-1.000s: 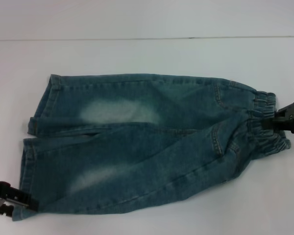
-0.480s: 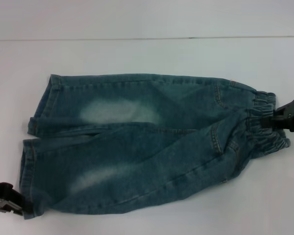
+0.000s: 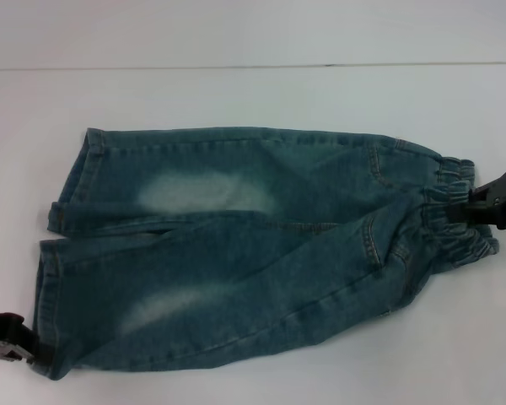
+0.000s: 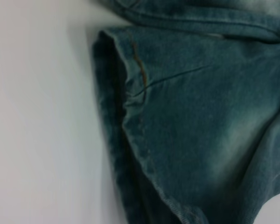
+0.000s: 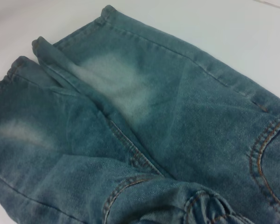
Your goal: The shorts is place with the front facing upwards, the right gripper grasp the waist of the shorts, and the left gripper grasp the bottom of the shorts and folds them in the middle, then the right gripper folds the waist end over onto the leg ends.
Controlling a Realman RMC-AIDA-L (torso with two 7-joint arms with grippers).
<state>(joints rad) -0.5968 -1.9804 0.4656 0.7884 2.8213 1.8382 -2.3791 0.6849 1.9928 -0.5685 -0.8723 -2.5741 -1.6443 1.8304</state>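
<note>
Shorts (image 3: 253,245) flat on white surface (image 3: 236,93), right end effector (image 3: 471,205) clenched on waistband, left end effector (image 3: 27,348) at near hem corner, grip unclear, wrist views alone show orange stitching, bare surface all round.

One pair of shorts (image 3: 253,249), two end effectors: left (image 3: 25,353), right (image 3: 464,205)

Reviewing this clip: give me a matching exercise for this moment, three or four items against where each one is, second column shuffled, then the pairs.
Column 1:
1. left gripper
2. right gripper
3. gathered waistband
4. pale faded patch

Column 2:
A. on the far leg of the shorts
B. at the near leg's hem corner
C. at the waistband's edge
D. the shorts' end on the robot's right

Pairs: 1-B, 2-C, 3-D, 4-A
</note>
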